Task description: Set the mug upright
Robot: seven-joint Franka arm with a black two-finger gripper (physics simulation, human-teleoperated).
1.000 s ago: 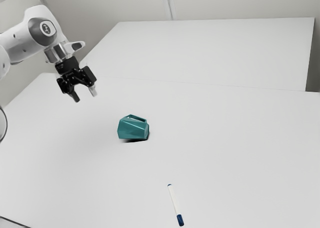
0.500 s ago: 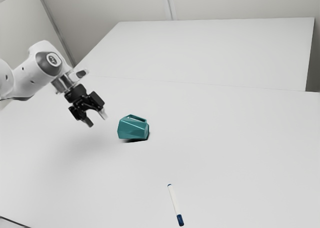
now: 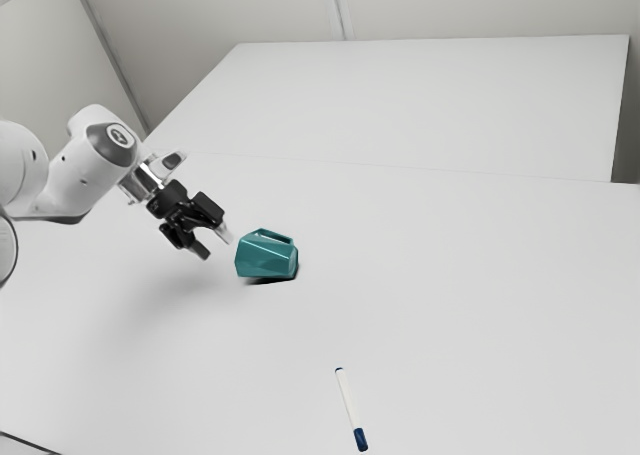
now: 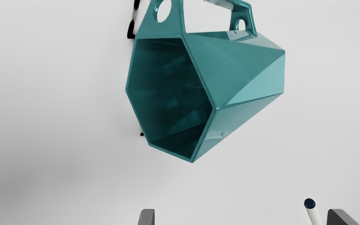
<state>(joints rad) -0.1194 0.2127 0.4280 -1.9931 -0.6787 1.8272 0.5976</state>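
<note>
A teal faceted mug (image 3: 266, 256) lies on its side on the white table, its handle along the upper side. Just to its left in the exterior view, a small gap away and not touching, hangs the gripper (image 3: 216, 247), tilted down toward it. In the wrist view the dark mouth of the mug (image 4: 245, 65) faces the camera at an angle. The tips of the gripper (image 4: 241, 217) stand wide apart with nothing held between them.
A white marker with a blue cap (image 3: 348, 403) lies on the table (image 3: 480, 295), nearer the exterior view's bottom edge than the mug. A second white surface (image 3: 420, 105) stands behind the table.
The arm has come down and toward the exterior view's right, bringing my gripper close to the mug. Mug and marker have kept their places.
</note>
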